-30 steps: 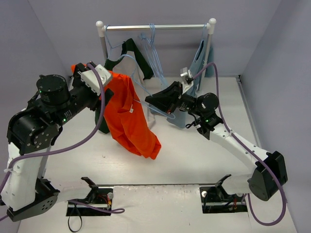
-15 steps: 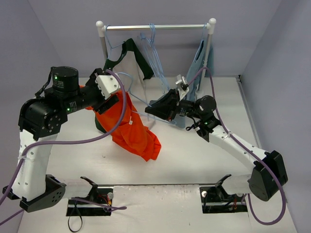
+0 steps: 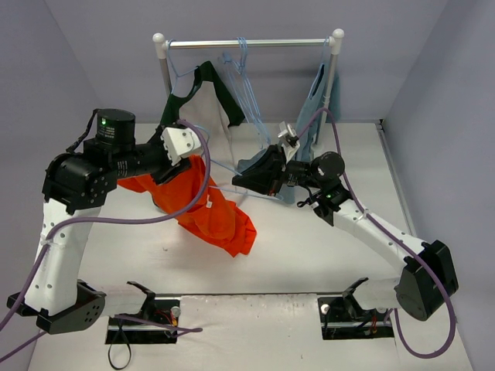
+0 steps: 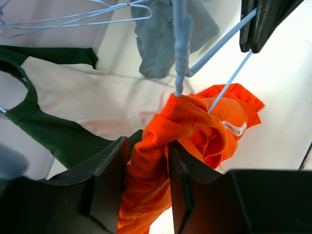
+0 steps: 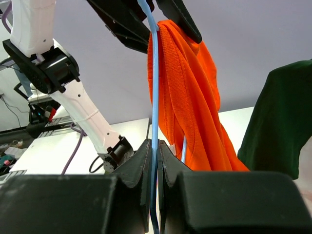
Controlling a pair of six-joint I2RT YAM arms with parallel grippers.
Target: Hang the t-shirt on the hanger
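The top camera looks down from above and behind the arms on the whole table, with the rail at the far side. Both wrist cameras are very near: the left one faces the t-shirt, the right one looks to the left along the hanger. All three views share these two.

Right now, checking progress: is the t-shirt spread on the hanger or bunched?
Bunched: the t-shirt hangs crumpled between the left gripper's fingers, against the hanger.

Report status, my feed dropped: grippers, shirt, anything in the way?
Left gripper shut on bunched t-shirt. Right gripper shut on hanger, its arm inside the collar. Green-and-white garment hangs close behind.
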